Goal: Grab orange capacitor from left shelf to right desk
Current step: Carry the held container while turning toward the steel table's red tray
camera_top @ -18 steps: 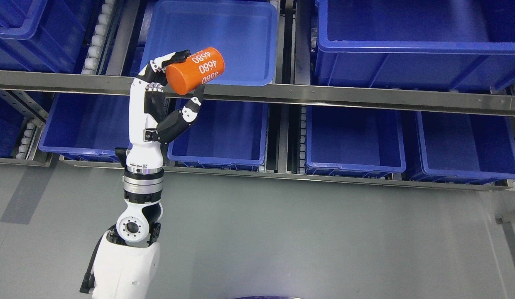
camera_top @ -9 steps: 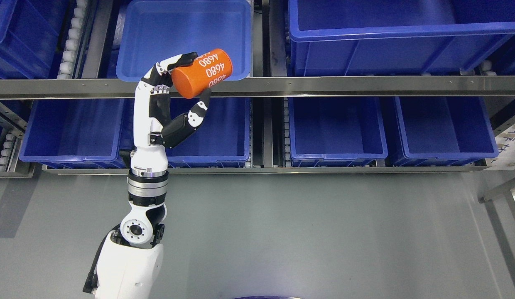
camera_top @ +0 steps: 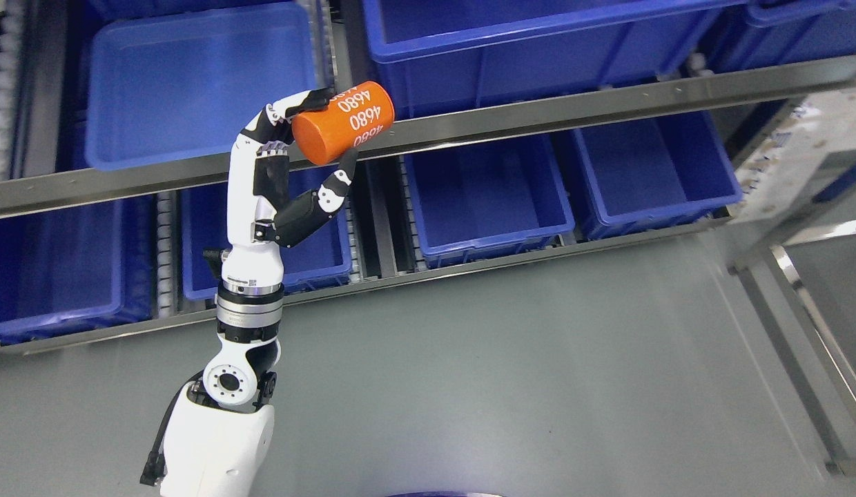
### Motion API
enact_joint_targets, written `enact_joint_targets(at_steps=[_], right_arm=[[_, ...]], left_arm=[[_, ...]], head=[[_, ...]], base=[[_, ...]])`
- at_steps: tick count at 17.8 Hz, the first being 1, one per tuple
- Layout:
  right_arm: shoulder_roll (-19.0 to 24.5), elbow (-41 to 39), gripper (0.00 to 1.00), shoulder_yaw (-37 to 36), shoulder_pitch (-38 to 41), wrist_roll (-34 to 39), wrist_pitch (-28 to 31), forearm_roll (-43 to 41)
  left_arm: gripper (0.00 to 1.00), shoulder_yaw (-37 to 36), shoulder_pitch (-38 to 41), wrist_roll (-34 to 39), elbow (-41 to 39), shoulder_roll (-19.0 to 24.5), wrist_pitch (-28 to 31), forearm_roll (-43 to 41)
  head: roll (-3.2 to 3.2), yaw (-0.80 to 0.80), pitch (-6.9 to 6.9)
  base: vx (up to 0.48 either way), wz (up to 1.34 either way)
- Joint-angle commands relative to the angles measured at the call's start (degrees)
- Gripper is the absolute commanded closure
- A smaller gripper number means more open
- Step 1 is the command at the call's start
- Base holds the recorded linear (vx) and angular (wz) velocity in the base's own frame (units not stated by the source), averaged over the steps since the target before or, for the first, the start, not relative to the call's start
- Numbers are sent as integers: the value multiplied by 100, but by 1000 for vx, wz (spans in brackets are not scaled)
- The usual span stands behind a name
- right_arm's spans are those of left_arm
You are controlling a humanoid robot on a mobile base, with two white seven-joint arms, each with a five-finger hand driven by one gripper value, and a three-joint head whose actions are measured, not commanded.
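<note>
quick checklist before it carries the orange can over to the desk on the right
1. Grip: left hand closed on the orange cylindrical capacitor, thumb beneath, fingers over the top: ok.
2. Capacitor clear of the blue plastic bins: ok, held in front of the steel shelf rail.
3. Capacitor level: not ok, tilted.
4. Grey floor toward the right: ok, nothing lying on it.
5. Metal frame at right: only partly visible, surface cannot tell.
6. Right hand: cannot tell, out of view.
</note>
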Motion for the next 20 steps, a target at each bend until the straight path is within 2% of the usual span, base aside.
enact_joint_targets(at_steps=[1, 11, 20], right_arm=[[-100, -100, 0, -70, 115, -4, -4, 26], [-100, -100, 0, -70, 115, -4, -4, 26], [-100, -100, 0, -70, 115, -4, -4, 26]], left_arm=[[89, -174, -11, -4, -2, 100, -13, 149], [89, -315, -37, -4, -2, 100, -13, 149], [89, -403, -29, -4, -2, 100, -13, 185]], head=[[0, 0, 0], [0, 0, 0], [0, 0, 0]], base=[[-35, -695], [-20, -849], [18, -282]])
